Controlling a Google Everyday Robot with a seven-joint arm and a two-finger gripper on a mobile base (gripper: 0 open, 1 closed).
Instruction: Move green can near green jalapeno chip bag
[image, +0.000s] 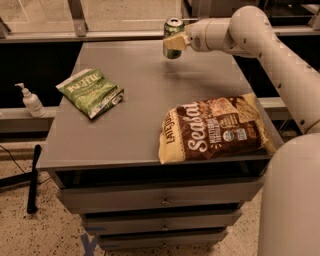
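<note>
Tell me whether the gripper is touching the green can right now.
Touching. The camera view shows the gripper closed on the green can at the table's far edge, one pale finger lying flat across the can's side with no gap.

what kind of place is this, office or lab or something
Likely an office or lab workspace: a grey drawer cabinet, a pump bottle on the ledge at left, a speckled floor. The gripper holds the green can at the cabinet's far edge.

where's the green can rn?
The green can is top centre of the camera view, at the far table edge, held by the gripper, far from the green jalapeno chip bag.
</note>
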